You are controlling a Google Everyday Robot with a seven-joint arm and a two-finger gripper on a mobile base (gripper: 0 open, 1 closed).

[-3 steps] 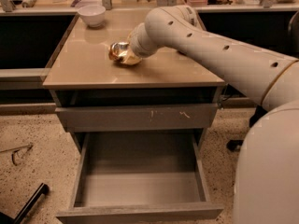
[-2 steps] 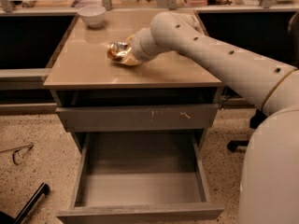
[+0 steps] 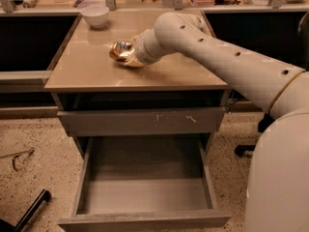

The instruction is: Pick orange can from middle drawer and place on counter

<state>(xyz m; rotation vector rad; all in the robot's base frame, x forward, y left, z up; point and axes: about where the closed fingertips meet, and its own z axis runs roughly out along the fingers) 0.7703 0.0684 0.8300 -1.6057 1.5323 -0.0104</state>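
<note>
Gripper (image 3: 132, 56) at orange can (image 3: 120, 49) on counter (image 3: 82, 69), grasp hidden behind arm (image 3: 227, 62), cannot tell

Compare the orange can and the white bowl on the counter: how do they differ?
The can is shiny orange-gold and crumpled; the bowl is plain white and smooth. The can is at the tool, near the middle of the counter; the bowl stands alone by the back left corner. Both are on that beige counter.
</note>
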